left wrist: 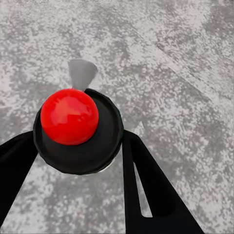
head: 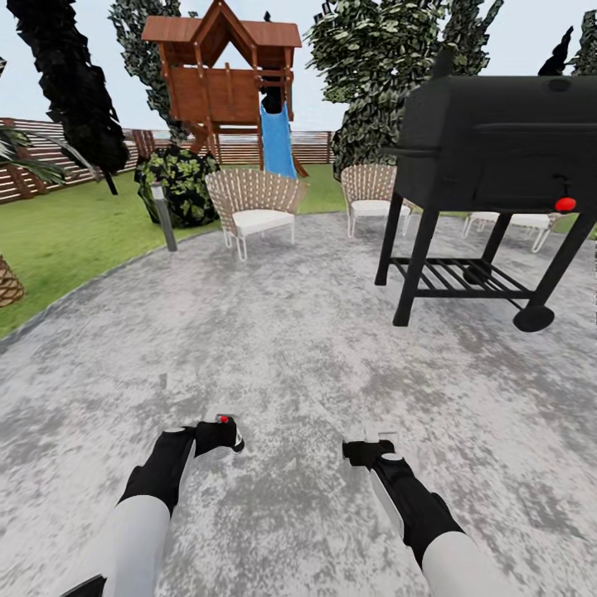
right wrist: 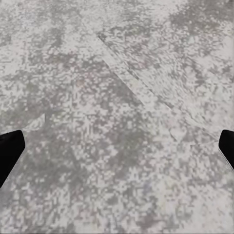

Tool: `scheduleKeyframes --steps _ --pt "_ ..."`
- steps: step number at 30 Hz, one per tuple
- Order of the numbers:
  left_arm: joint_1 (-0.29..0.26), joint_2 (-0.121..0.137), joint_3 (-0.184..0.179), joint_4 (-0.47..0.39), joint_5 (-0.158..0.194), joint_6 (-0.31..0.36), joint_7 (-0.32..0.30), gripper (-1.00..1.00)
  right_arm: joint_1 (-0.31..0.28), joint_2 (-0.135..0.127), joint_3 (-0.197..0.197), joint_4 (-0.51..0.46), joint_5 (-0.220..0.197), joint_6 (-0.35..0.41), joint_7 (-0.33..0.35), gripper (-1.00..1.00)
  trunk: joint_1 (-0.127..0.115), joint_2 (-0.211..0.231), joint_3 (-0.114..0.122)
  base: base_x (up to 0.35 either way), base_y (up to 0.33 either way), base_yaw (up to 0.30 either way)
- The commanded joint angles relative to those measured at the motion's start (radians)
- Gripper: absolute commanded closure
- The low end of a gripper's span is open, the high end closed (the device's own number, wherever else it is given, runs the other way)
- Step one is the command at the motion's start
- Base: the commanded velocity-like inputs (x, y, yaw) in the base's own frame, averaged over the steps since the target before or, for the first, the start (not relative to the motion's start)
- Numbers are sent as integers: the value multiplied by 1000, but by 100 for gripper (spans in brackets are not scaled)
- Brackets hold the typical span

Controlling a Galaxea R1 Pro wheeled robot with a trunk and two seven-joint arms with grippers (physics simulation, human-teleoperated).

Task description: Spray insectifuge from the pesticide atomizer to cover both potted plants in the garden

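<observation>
My left gripper [head: 220, 433] is shut on the pesticide atomizer [head: 222, 420], held low over the mottled grey patio [head: 290, 348]. In the left wrist view the atomizer's head [left wrist: 69, 117] appears as a red ball on a dark round cap with a pale nozzle, clamped between the black fingers [left wrist: 146, 190] of the left gripper [left wrist: 78, 156]. My right gripper [head: 369, 441] hangs open beside it; in the right wrist view its fingertips [right wrist: 9, 153] stand far apart with bare paving between them. One potted plant is partly in view at the left edge of the head view.
A black barbecue grill [head: 497, 141] on wheels stands ahead right. Wicker chairs [head: 253, 199] [head: 371, 189] line the patio's far edge. A grey bollard lamp [head: 163, 215], a dark bush [head: 178, 182], a wooden playhouse with a blue slide [head: 278, 141] and lawn [head: 75, 232] lie beyond.
</observation>
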Motion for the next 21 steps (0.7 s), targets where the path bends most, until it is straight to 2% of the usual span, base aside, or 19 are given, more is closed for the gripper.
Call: scheduleKeyframes --steps 1,21 --pt "-1 -2 7 -2 -8 4 -9 100 0 -1 5 -1 -6 6 -8 -100 0 0 -1 331 122 -176" --pt "-1 -2 8 -2 -8 4 -9 100 0 -1 3 -1 -7 6 -8 -100 0 0 -1 313 185 -263"
